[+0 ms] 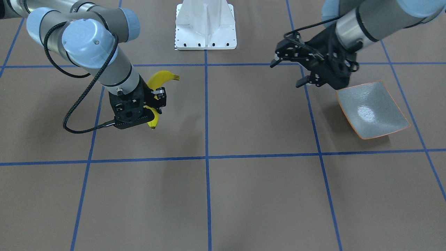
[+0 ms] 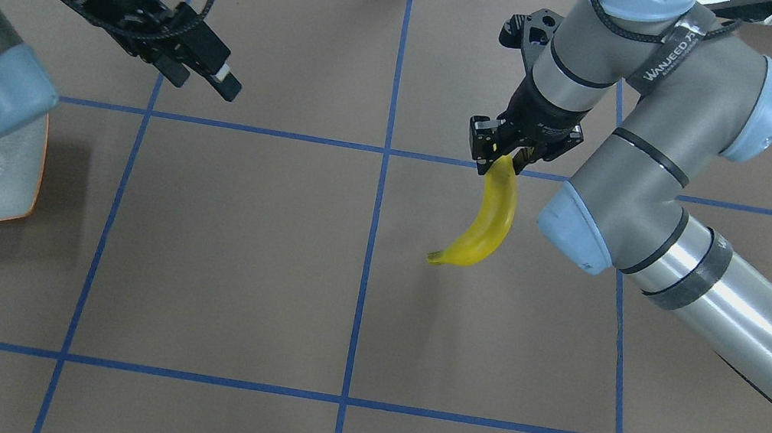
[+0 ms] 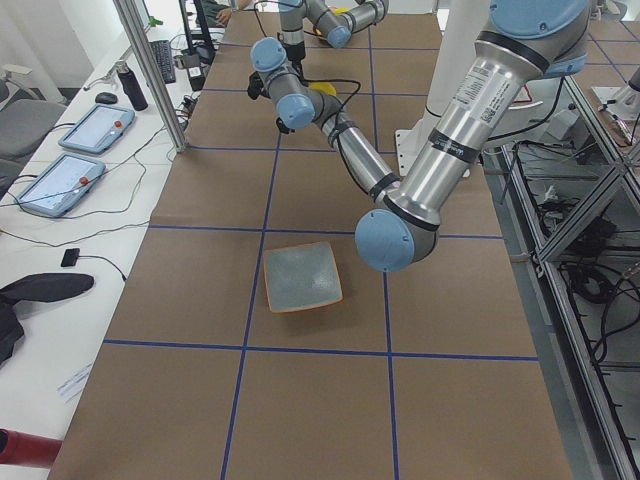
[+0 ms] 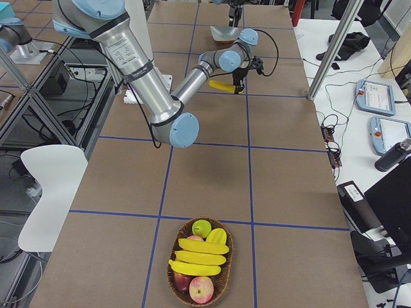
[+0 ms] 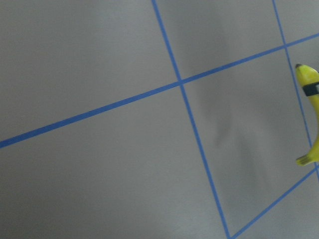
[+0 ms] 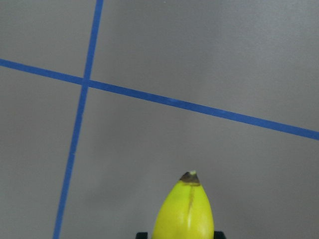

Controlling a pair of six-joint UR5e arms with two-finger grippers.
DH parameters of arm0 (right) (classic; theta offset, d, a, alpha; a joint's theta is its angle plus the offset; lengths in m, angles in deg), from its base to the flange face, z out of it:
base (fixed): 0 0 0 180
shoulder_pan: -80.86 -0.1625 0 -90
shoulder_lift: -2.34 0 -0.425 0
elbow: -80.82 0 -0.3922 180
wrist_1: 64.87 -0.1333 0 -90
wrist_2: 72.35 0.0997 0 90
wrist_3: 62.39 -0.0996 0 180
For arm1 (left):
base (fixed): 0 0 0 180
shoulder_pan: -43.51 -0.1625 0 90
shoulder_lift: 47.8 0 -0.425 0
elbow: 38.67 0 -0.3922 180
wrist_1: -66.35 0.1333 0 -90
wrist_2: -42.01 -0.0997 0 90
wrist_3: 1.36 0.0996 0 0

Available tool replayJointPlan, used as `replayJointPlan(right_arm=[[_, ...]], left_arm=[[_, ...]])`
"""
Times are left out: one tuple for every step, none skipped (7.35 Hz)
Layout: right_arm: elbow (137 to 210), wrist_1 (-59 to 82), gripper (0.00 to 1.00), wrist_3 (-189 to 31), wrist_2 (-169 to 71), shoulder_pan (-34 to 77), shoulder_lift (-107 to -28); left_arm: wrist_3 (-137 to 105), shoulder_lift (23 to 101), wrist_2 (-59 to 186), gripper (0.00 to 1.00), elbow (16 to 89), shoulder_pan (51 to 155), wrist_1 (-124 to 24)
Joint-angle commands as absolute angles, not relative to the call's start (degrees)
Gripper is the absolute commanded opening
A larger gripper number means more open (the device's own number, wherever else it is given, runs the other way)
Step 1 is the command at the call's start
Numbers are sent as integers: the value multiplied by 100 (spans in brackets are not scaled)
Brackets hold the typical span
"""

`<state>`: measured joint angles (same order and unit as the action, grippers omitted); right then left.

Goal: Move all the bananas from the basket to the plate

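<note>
A: State of the right claw?
B: The right claw is clamped on one banana, gripped close to its dark-tipped end. The rest sticks out from the pads in a smooth yellow curve, with the stubby stem at the free end. The right wrist cam shows the brown tip poking out between the two jaw pads.
A: Where is that relative to the plate?
B: It's well apart from the plate, across the tabletop toward the robot's right. It sits well above the surface.
A: What does the plate look like?
B: It's square with a glossy grey-green glaze, upcurved corners and a thin orange-brown rim. It sits flat on the matte brown cover, which has a blue tape grid.
A: And the left claw?
B: The left claw has its fingers spread wide and is gripping nothing. It's black, with cable looped over the body. It hangs just beside the plate, off the corner that faces the held banana.
A: What about the other bananas?
B: There are three bananas lying side by side in an oval woven basket. It's far from the plate, at the opposite end of the tabletop. A green apple and a round reddish fruit share the basket.
</note>
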<state>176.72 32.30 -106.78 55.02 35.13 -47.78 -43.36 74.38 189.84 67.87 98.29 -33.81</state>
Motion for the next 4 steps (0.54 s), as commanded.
replayJointPlan(right_arm=[[17443,3242,0,-10783,5509,3576,-4487],[17442,3243,0,-10922,5518,3585,-4373],[17373,3225,0,-11167,5509,3638,-4233],[17363,3225,0,-11196,5509,3638,-4179]], left_arm=[[-4486,7718,18460,98,6689,9153,-3664],[-4713,7771,18396,98,6627,8976,-3901],[-5063,7806,18396,98,6514,8888,-4330],[-5284,7858,18343,98,6295,8817,-4760]])
